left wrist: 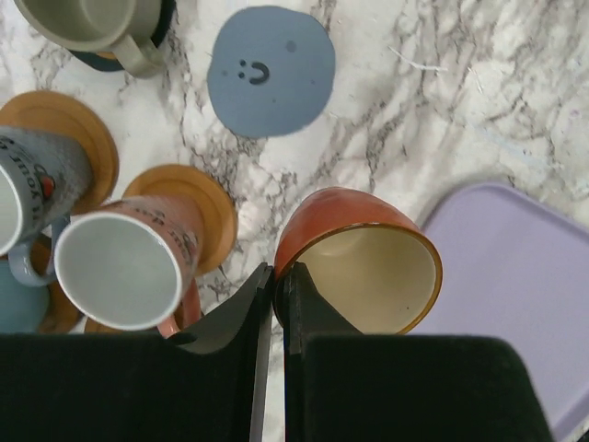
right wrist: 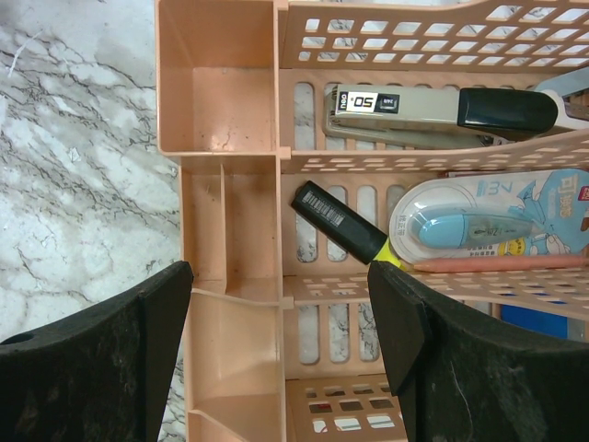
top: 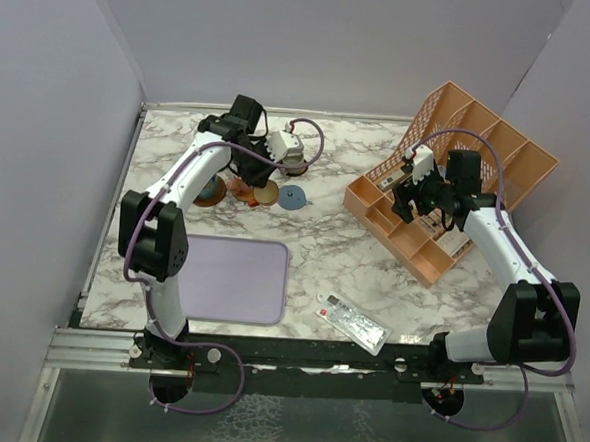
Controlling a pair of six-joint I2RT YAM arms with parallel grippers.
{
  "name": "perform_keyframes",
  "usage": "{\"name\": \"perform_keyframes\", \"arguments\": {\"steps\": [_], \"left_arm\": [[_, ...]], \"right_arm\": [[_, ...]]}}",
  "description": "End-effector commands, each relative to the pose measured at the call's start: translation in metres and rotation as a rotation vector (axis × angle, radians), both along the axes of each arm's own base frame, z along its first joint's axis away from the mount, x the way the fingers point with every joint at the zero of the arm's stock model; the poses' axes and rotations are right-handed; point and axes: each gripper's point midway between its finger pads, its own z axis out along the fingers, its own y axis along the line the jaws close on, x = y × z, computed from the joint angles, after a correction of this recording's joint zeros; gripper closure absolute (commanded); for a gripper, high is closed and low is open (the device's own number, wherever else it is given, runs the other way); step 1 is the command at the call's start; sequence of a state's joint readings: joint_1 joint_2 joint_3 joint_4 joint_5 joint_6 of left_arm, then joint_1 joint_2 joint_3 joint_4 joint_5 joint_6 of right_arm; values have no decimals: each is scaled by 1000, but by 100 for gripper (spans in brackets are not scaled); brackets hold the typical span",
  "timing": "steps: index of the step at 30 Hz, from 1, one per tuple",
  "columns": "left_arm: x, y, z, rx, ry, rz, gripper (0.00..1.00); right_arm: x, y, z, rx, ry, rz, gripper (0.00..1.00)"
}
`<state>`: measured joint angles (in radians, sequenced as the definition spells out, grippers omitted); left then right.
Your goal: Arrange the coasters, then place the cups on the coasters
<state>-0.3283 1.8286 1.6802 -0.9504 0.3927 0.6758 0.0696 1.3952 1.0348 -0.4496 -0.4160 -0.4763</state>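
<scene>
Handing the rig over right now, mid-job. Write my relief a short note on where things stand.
Left tool: shut on the orange cup, pinching its wall.
Right tool: open, empty, above the organiser.
Done: salmon cup, grey cup, pale cup and blue cup appear to stand on coasters.
To do: grey-blue coaster is bare; the orange cup likely goes there. No sixth cup in view.

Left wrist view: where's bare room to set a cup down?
The blue coaster is bare, and so is the marble table between it and the purple tray. Left of the orange cup it is crowded: pink cup, grey cup, tan coasters.
</scene>
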Motion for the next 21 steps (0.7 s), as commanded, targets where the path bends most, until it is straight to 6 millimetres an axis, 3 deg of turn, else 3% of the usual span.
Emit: {"name": "perform_keyframes", "arguments": {"steps": [1,12,21], "left_arm": [[24,-22,8,-55,-5,31,100],[74,-48,-31,-28,30,86,100],[90,-49,-56,23,28,74,100]], "right_arm": [[2,1,16,13,-44,9,22],[1,1,19,17,-49,12,21],[2,1,17,15,-43,10,21]]}}
